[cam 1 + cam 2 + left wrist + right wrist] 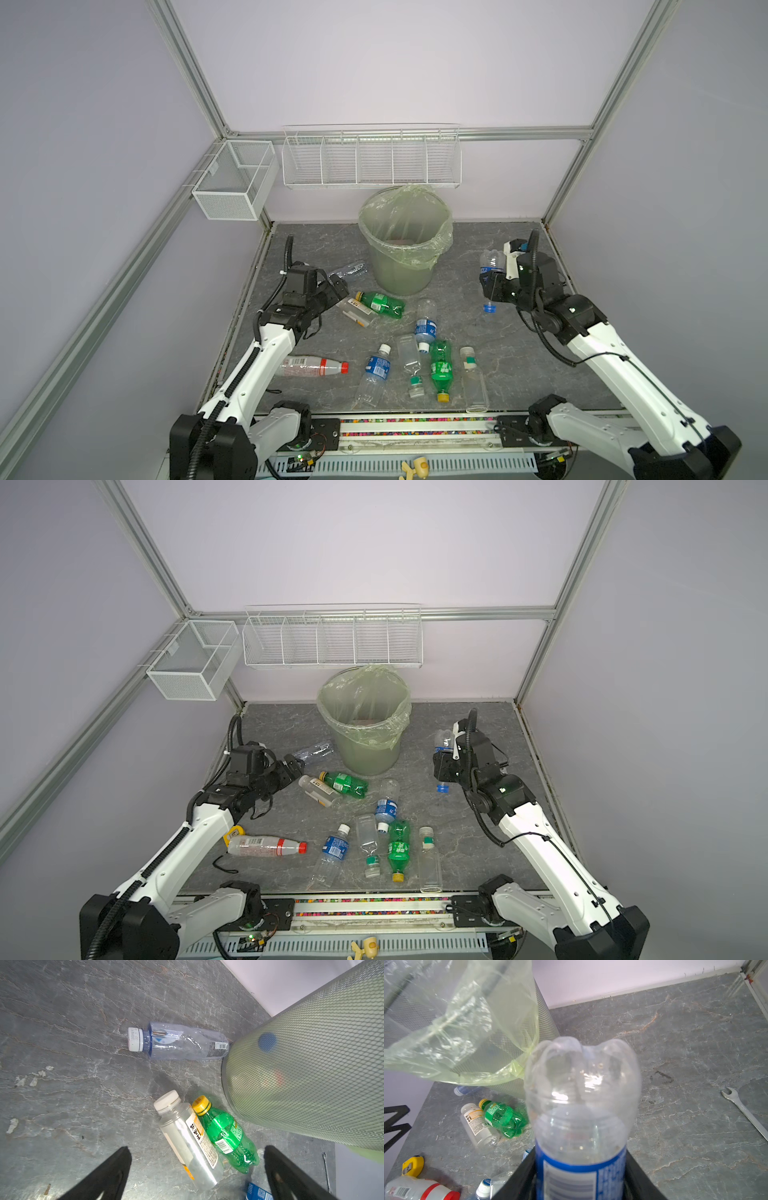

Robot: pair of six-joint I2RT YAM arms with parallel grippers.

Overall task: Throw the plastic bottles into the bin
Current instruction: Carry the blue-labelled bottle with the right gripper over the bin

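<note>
The pale-green bin (401,253) (361,733) with its crinkled bag stands at the back middle. My right gripper (492,284) (580,1159) is shut on a clear blue-labelled bottle (491,262) (581,1095), held off the floor to the right of the bin, base up and blue cap down. My left gripper (341,287) (197,1148) is open, low over a white-capped clear bottle (187,1142) and a green yellow-capped bottle (226,1136). A bluish clear bottle (182,1043) lies against the bin's foot (311,1074). Several more bottles (415,357) lie scattered in front.
White wire baskets (372,160) (235,178) hang on the back wall and left frame. A wrench (743,1109) lies on the floor at the right. A yellow tape measure (233,833) sits by the red-labelled bottle (266,846) under my left arm.
</note>
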